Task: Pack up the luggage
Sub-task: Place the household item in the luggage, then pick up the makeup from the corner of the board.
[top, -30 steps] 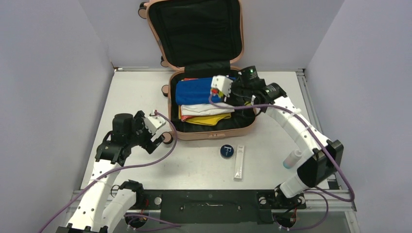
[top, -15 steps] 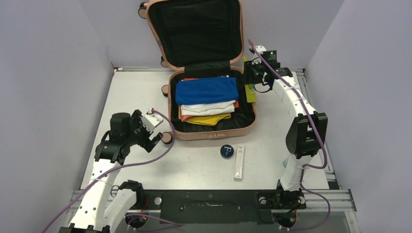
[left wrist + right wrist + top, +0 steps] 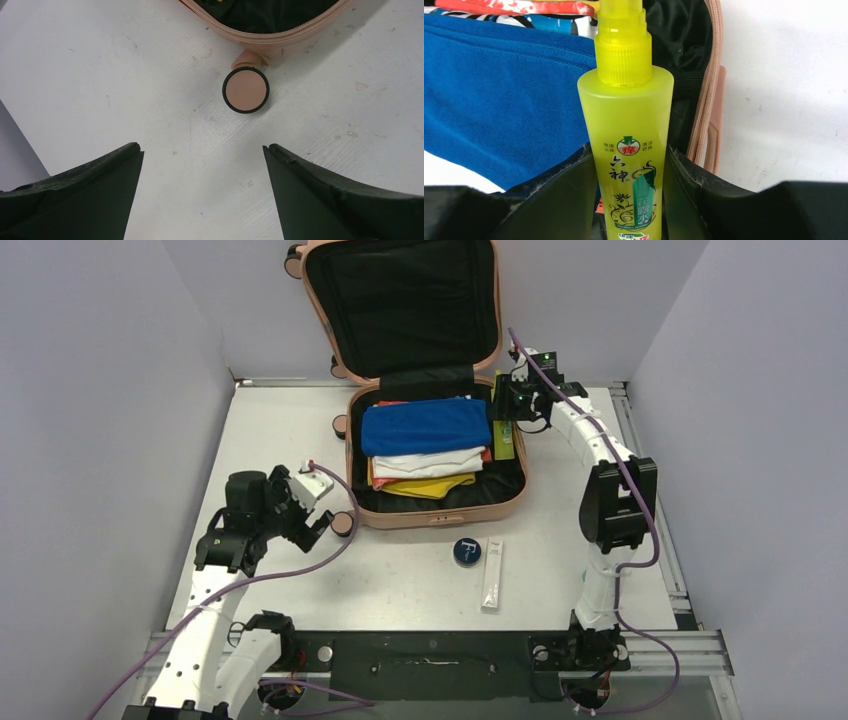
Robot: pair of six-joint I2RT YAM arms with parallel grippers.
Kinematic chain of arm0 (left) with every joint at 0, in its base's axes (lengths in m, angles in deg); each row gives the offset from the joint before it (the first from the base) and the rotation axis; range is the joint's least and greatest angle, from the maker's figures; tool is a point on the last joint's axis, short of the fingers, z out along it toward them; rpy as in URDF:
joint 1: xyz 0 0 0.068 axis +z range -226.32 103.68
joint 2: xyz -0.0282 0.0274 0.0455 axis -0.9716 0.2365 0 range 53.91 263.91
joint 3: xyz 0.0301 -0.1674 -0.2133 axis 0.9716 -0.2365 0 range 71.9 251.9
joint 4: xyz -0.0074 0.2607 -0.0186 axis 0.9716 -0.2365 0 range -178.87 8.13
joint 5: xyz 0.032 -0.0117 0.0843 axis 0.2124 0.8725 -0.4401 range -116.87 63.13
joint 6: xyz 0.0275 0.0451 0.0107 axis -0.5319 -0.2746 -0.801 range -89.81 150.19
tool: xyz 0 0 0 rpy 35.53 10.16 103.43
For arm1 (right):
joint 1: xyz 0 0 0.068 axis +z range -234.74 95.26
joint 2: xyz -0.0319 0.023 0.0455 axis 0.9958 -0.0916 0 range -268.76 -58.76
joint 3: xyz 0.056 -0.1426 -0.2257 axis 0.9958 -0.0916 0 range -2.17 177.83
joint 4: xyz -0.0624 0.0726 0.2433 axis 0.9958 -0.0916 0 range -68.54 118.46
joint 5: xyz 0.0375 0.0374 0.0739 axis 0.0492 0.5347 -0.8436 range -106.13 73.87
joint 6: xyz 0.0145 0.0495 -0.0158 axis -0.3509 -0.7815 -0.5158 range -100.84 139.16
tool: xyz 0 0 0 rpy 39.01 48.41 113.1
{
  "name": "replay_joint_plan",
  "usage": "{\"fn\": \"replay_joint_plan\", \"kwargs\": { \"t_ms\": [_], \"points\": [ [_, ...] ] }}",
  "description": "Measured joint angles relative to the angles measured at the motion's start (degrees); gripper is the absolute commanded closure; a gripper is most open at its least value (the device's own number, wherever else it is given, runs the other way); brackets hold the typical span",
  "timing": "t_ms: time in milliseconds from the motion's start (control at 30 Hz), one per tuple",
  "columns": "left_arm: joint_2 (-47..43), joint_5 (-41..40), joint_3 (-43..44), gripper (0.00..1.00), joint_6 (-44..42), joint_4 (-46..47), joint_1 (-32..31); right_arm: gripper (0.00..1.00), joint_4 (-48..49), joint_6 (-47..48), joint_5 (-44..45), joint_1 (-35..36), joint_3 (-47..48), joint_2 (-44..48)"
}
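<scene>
Now: the luggage (image 3: 440, 516) is lying open at the back of the counter (image 3: 280, 430), its lid standing upright, with folded clothes (image 3: 425, 427) sitting stacked inside. The right hand (image 3: 629, 167) is clamping a yellow-green spray bottle (image 3: 631, 115) at the luggage's right inner side, beside the clothes. The left hand (image 3: 200, 165) is hovering, spread wide and empty, near a wheel (image 3: 245, 90).

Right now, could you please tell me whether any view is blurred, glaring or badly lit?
Top external: even light, no glare, luggage sharp. Left wrist: wheel and table crisp, left fingers dark silhouettes. Right wrist: yellow bottle label readable, right fingers dark and slightly soft.
</scene>
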State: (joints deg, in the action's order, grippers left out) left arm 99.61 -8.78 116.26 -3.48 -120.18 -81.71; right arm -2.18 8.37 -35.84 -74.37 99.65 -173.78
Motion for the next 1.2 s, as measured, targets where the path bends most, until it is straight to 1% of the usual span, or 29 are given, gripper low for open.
{"fn": "replay_joint_plan", "kwargs": {
  "t_ms": [100,167,233,300,433,467,500,567,800,867,933,1000,1067,1133,1200],
  "points": [
    [0.22,0.15,0.0,0.04,0.02,0.0,0.09,0.83,-0.24,0.24,1.49,0.5,0.11,-0.5],
    [0.22,0.2,0.0,0.04,0.02,0.0,0.26,0.74,-0.33,0.52,2.1,0.63,0.7,-1.4],
    [0.24,0.2,0.0,0.04,0.04,0.02,0.31,0.62,-0.33,0.87,2.62,0.9,1.4,-2.75],
    [0.24,0.22,0.0,0.04,0.04,0.02,0.31,0.54,-0.52,1.14,3.19,1.11,1.46,-3.56],
    [0.26,0.28,0.0,0.04,0.07,0.0,0.33,0.37,-1.57,1.95,4.31,1.64,1.95,-3.78],
    [0.26,0.35,0.0,0.04,0.04,0.02,0.33,0.31,-1.55,2.32,4.52,1.73,2.43,-3.74],
    [0.28,0.39,0.0,0.04,0.07,0.02,0.33,0.27,-1.55,2.62,4.81,1.73,2.82,-3.58],
    [0.37,0.39,0.0,0.04,0.04,0.02,0.33,0.23,-1.55,3.34,5.38,1.86,3.13,-2.82],
    [0.44,0.55,0.0,0.04,0.02,0.0,0.33,0.22,-2.16,7.13,5.92,1.95,3.13,2.6],
    [0.44,0.87,0.0,0.04,-0.02,-0.02,0.33,0.19,-3.37,9.62,5.88,1.92,3.1,5.81],
    [0.39,1.38,0.0,0.04,-0.04,-0.09,0.33,0.14,-5.73,13.84,5.77,1.73,3.06,10.38],
    [0.22,1.9,0.0,0.04,-0.2,-0.17,0.33,0.11,-9.07,18.86,5.81,1.66,3.06,15.19],
    [-0.02,2.45,0.0,0.04,-0.31,-0.35,0.33,0.1,-13.75,25.99,6.56,1.66,1.99,21.81],
    [-0.26,3.19,0.0,0.04,-0.55,-0.44,0.33,0.09,-17.68,32.46,8.33,1.66,-0.98,28.46],
    [-0.33,3.63,0.0,0.04,-0.83,-0.52,0.31,0.08,-21.79,38.99,10.56,1.68,-6.25,35.39]
  ]
}}
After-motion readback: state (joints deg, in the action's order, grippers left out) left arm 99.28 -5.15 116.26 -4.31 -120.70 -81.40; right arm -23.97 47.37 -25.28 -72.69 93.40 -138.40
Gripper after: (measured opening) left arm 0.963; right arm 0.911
